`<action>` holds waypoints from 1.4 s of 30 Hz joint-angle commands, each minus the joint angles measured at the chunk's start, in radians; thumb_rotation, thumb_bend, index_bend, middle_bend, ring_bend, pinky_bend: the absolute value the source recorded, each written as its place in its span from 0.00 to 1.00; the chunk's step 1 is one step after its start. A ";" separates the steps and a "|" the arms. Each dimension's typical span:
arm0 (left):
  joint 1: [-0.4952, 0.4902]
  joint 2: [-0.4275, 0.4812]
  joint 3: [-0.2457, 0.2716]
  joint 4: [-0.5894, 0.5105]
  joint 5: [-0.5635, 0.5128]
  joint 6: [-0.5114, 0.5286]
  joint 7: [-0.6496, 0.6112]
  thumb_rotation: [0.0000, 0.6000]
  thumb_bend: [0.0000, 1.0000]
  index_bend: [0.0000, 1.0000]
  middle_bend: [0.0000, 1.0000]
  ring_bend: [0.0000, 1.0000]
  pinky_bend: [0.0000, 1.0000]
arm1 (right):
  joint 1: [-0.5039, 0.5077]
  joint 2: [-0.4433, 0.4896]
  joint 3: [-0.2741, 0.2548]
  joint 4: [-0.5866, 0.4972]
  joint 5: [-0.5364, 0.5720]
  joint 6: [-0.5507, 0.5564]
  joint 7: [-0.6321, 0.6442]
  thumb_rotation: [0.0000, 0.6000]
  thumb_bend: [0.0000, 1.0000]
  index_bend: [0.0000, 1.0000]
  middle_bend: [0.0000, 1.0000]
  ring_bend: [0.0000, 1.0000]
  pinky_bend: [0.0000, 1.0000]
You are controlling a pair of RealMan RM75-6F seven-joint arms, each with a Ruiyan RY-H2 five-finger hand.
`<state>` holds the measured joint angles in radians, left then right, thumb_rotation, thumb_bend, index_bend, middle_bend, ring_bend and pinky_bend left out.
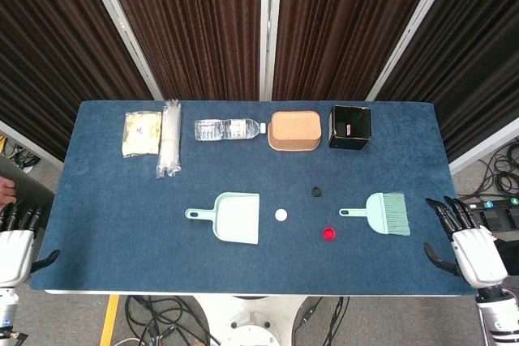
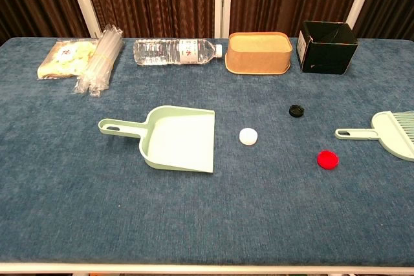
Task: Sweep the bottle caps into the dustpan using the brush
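A mint-green dustpan [image 1: 235, 217] [image 2: 175, 138] lies mid-table, handle to the left, mouth to the right. Right of it lie a white cap [image 1: 281, 215] [image 2: 248, 136], a black cap [image 1: 316, 192] [image 2: 296, 110] and a red cap [image 1: 328, 233] [image 2: 328, 159]. The mint-green brush [image 1: 384, 213] [image 2: 388, 133] lies further right, handle pointing left. My left hand [image 1: 16, 242] rests off the table's left front corner, fingers apart, empty. My right hand [image 1: 466, 243] sits at the right front corner, fingers spread, holding nothing. Neither hand shows in the chest view.
Along the back edge stand a snack bag [image 1: 140, 133], a sleeve of clear cups [image 1: 170, 137], a lying water bottle [image 1: 227, 129], a tan tray [image 1: 295, 130] and a black box [image 1: 349, 126]. Blue cloth covers the table [image 1: 122, 224].
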<state>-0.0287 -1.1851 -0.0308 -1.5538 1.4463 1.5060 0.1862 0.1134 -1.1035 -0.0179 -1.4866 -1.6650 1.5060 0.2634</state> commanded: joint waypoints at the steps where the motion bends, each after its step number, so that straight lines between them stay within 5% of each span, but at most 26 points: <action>1: -0.001 -0.001 0.000 0.001 -0.001 -0.002 0.000 1.00 0.13 0.15 0.18 0.07 0.06 | -0.001 0.001 0.001 0.000 0.000 0.003 0.001 1.00 0.29 0.00 0.14 0.00 0.00; 14: -0.006 -0.005 -0.004 -0.001 0.002 -0.001 0.019 1.00 0.12 0.15 0.18 0.07 0.06 | 0.015 0.020 0.001 -0.027 -0.008 -0.021 -0.050 1.00 0.27 0.00 0.13 0.00 0.00; 18: -0.011 -0.005 -0.005 -0.002 0.006 -0.005 0.014 1.00 0.12 0.15 0.18 0.07 0.06 | 0.074 0.012 0.018 -0.066 0.004 -0.116 -0.137 1.00 0.11 0.02 0.15 0.00 0.01; 27: -0.018 -0.011 -0.007 0.003 0.002 -0.017 0.008 1.00 0.12 0.15 0.18 0.07 0.06 | 0.253 -0.153 0.089 -0.033 0.133 -0.408 -0.481 1.00 0.05 0.26 0.34 0.05 0.11; 42: -0.023 -0.022 -0.003 0.023 -0.016 -0.043 -0.013 1.00 0.12 0.15 0.18 0.07 0.06 | 0.351 -0.384 0.114 0.164 0.271 -0.512 -0.767 1.00 0.12 0.35 0.35 0.06 0.11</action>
<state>-0.0515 -1.2072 -0.0339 -1.5310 1.4311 1.4635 0.1739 0.4542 -1.4720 0.0953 -1.3392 -1.4023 1.0027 -0.4873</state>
